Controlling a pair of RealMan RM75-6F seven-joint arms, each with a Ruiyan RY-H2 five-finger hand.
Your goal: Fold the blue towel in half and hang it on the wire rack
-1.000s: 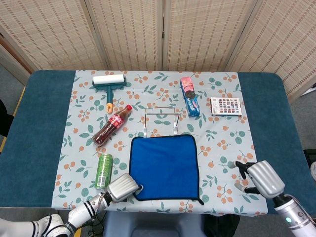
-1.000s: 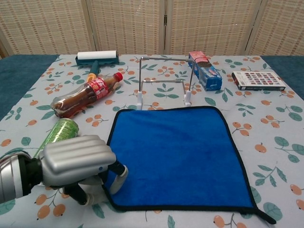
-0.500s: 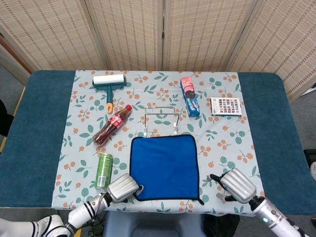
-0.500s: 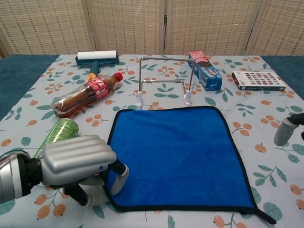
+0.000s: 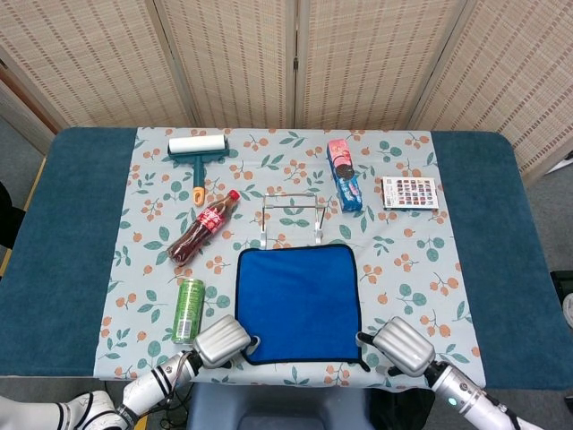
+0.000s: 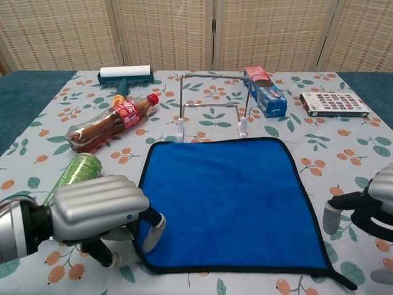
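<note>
From the head view we're looking at the blue towel (image 5: 298,303) lying flat and unfolded near the front edge of the table (image 5: 63,233), right in the middle. The wire rack (image 5: 290,218) is standing just behind its far edge, with only a thin strip of tablecloth (image 5: 412,260) between them. Our left hand (image 5: 222,340) is sitting at the towel's front left corner, and our right hand (image 5: 402,345) is sitting just off the front right corner, both almost at the table's front edge. To the left of the towel a green can (image 5: 188,310) is lying on its side, close to the left hand, and a cola bottle (image 5: 202,227) is lying further back. The lint roller (image 5: 198,154), cookie pack (image 5: 344,174) and small box (image 5: 410,193) are all sitting toward the back edge, so the right side of the cloth is giving us roomy going.

From the chest view the left hand (image 6: 101,212) is curling its fingers (image 6: 155,228) down onto the towel's (image 6: 224,200) left front edge; we can't tell if it's actually pinching the fabric. The right hand (image 6: 371,209) is hanging beside the right edge, apart from it, with nothing in it and a fingertip (image 6: 332,216) pointing down. The rack (image 6: 212,107) is standing clear behind the towel.
</note>
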